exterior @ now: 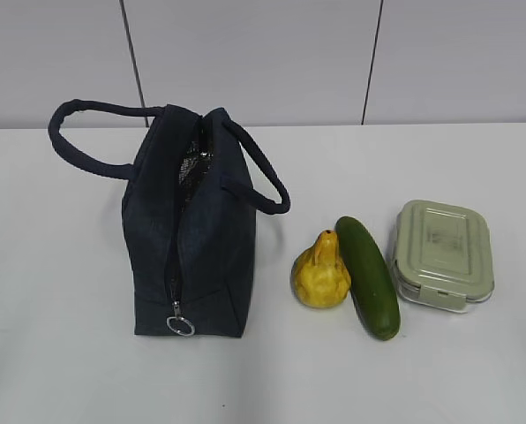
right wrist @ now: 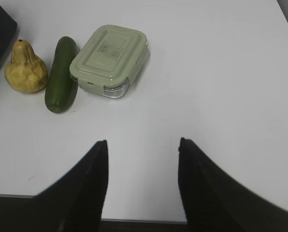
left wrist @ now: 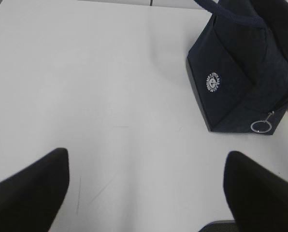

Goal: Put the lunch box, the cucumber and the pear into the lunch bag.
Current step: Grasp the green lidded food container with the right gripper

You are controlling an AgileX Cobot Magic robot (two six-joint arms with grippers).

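Note:
The dark navy lunch bag stands on the white table left of centre, its top zipper partly open at the far end and the ring pull at the near end; the left wrist view shows the lunch bag at upper right. Right of it lie the yellow pear, the dark green cucumber and the sage-lidded lunch box in a row. In the right wrist view the pear, cucumber and lunch box sit ahead, upper left. My left gripper is open and empty over bare table. My right gripper is open and empty.
The white table stretches around the objects. A grey panelled wall stands behind it. The bag's two padded handles splay out to either side. Neither arm shows in the exterior view.

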